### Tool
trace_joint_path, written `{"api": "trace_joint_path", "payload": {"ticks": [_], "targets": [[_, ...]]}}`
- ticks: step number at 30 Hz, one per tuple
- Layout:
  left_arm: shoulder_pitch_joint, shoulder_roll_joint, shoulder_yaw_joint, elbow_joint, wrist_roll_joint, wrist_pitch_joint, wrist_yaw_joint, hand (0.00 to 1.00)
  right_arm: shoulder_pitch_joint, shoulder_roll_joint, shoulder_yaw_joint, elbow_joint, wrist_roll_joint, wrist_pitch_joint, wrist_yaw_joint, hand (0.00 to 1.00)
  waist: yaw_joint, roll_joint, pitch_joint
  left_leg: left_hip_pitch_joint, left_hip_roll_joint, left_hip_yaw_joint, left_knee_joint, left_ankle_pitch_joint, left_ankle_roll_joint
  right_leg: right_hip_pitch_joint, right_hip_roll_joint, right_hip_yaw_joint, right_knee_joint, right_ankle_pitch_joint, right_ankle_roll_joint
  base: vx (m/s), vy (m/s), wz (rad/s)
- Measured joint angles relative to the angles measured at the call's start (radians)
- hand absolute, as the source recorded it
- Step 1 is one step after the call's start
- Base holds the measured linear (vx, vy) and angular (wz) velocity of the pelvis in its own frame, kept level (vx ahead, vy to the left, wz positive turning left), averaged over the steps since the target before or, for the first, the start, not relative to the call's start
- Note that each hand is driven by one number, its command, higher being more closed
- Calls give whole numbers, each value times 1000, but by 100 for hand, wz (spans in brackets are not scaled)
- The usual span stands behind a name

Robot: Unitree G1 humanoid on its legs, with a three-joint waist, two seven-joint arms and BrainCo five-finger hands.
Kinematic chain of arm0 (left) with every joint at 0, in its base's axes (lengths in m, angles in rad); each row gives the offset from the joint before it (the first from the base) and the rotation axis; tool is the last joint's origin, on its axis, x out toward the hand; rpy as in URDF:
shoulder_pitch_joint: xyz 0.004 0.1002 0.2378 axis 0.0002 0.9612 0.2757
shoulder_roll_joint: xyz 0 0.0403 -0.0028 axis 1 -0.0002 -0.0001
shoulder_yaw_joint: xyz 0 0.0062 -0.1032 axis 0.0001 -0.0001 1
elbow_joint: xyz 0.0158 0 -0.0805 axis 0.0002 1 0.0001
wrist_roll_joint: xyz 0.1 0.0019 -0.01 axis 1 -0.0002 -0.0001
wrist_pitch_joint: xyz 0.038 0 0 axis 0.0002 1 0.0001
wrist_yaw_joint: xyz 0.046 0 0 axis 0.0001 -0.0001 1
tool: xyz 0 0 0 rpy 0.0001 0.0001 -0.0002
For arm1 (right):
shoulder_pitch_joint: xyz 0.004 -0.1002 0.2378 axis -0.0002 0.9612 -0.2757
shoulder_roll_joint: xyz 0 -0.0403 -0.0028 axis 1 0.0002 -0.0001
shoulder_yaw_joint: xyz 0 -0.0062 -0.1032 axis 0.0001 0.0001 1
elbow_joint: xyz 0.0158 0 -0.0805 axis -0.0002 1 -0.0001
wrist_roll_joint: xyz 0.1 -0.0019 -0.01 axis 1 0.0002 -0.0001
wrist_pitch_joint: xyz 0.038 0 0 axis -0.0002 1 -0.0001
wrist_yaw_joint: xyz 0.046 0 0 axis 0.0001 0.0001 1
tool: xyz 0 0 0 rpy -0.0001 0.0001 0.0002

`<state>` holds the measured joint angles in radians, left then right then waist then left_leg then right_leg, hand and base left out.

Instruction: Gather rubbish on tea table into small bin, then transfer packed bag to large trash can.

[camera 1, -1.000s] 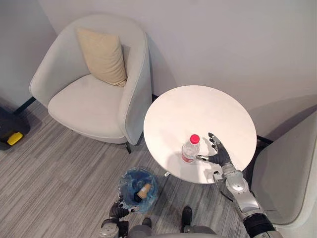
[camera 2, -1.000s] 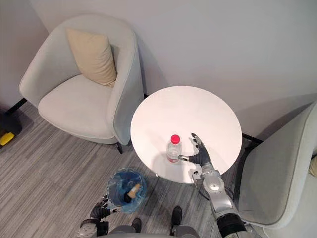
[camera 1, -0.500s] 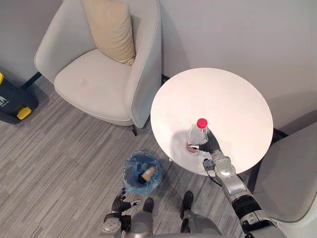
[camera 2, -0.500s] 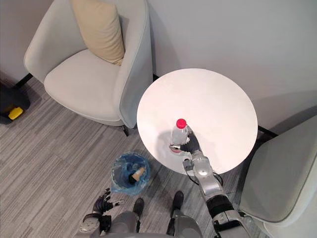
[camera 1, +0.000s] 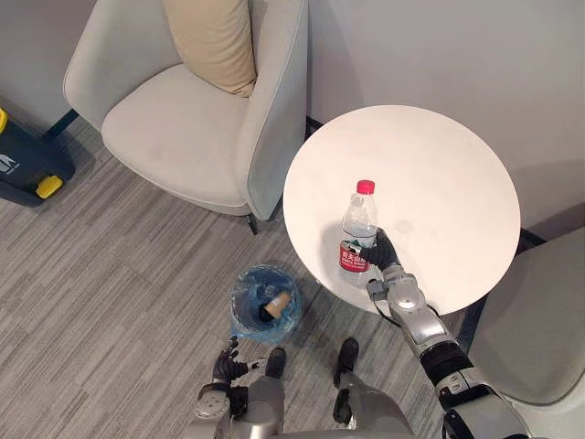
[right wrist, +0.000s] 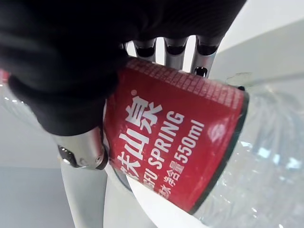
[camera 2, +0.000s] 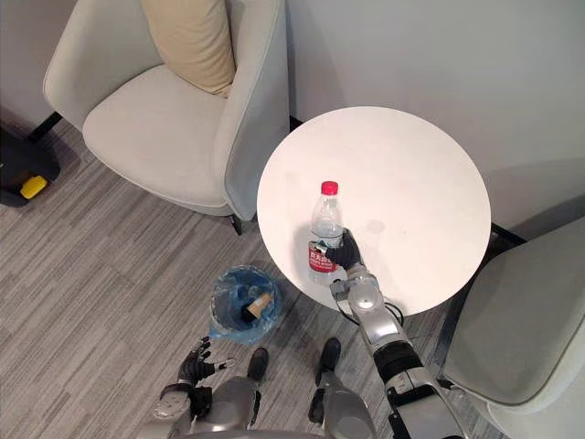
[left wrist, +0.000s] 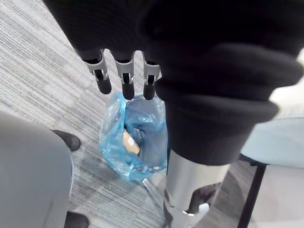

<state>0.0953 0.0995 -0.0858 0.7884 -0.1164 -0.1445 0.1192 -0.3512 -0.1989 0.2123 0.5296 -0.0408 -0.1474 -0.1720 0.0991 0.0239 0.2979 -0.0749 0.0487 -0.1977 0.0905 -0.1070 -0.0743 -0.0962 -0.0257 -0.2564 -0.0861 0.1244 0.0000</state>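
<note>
Right hand: its fingers and thumb are curled close round the red label of the bottle, a full wrap. The grip is low on the body, I think so that the bottle stays upright while it is carried.
Bottle: clear plastic with a red cap, nearly upright, over the tabletop's near edge on the side toward the bin. I cannot tell if its base touches the tabletop.
Tea table: round and white.
Small bin: it stands on the floor just beside the table's near edge, probably so that rubbish has only a short way to go.
Blue bag: it lines the bin, with its rim spread over the bin's edge.
Inside the bag: one light brown piece; I cannot tell its kind.
Left hand: low beside the bin, fingers straight and relaxed, holding nothing.
Step in hand: I judge the bottle is being taken from the table to the bin.
</note>
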Motion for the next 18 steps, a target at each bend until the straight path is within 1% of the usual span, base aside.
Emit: {"api": "trace_joint_path", "payload": {"ticks": [1,3,9,10,13,15,16,18], "targets": [[0,0,0,-1,0,0,2,0,8,0,-2,-13,-1,0,-1,100,0,0,0,0,0,0,1,0,0,0,0,0,0,0,0,0,0,0],[0,0,1,-2,1,1,15,0,60,-2,-12,-105,-3,-1,-1,100,0,0,0,1,0,2,3,0,0,2,-1,2,1,0,0,0,0,0],[2,0,2,-1,3,2,14,0,224,-4,-48,-373,-50,-6,-1,100,-9,-4,-2,20,2,11,8,0,0,18,2,12,4,0,0,-27,14,-4],[2,0,2,-1,3,3,14,0,239,-4,-51,-392,-53,-6,-1,100,-11,-5,-3,22,2,11,8,0,0,23,2,12,4,0,0,-59,4,-3],[4,2,10,5,4,3,14,0,298,-1,-52,-477,-84,-16,-1,100,-28,-27,-17,27,5,18,2,-1,0,27,5,20,2,0,1,-65,3,-8],[4,4,11,9,5,4,14,0,334,4,-53,-518,-97,-33,-1,100,-30,-42,-27,37,7,31,-3,-1,0,27,7,36,1,1,2,-49,10,-19],[4,4,10,17,9,4,14,0,358,7,-53,-533,-111,-43,-1,100,-32,-46,-45,38,8,37,-4,-1,0,27,8,42,-4,3,4,-31,13,-17],[3,1,6,33,13,4,13,0,396,12,-52,-557,-124,-44,0,100,-38,-46,-70,44,7,43,-6,-1,0,31,7,46,-6,4,5,-7,16,-9]]}}
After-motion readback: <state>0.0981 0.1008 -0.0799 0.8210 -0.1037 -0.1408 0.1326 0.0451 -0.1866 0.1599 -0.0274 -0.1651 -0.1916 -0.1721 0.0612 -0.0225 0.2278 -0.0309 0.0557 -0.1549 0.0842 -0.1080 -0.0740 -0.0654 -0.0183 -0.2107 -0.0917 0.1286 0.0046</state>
